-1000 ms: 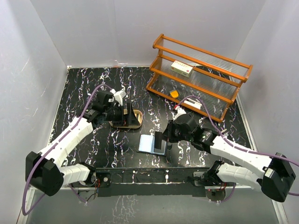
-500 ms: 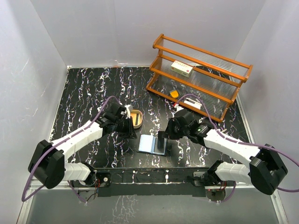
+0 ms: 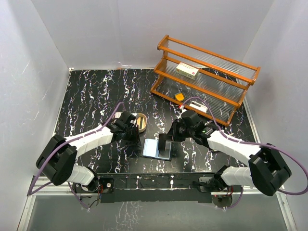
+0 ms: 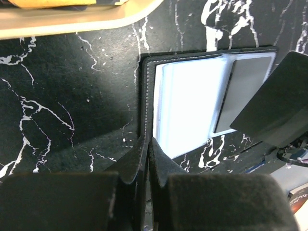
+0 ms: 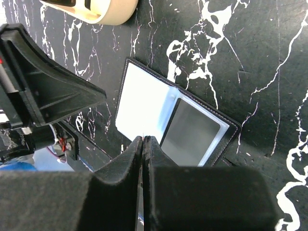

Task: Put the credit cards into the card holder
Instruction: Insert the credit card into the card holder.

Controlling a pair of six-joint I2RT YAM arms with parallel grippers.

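Observation:
The card holder [image 3: 151, 148] lies open on the black marble table, its pale blue-grey inside up. A grey pane sits in its right-hand side [image 5: 192, 132]. My left gripper [image 4: 147, 140] is shut, its tips at the stitched left edge of the card holder [image 4: 187, 106]; I see nothing between the jaws. My right gripper [image 5: 144, 139] is shut too, its tips over the near edge of the card holder [image 5: 142, 103] by the middle fold. One of its black fingers [image 4: 274, 108] covers the holder's right corner. Cards are not clearly visible.
A tan oval tray [image 3: 146, 120] stands just behind the left gripper [image 3: 136, 136], with dark and orange things inside cut off by the frame edge. A wooden shelf rack [image 3: 207, 82] at the back right carries a white-and-red box [image 3: 187, 70]. White walls enclose the table.
My left gripper left the tray, swung right and down to the card holder's left edge, and went from open to shut. The right gripper leaned a little further over the holder.

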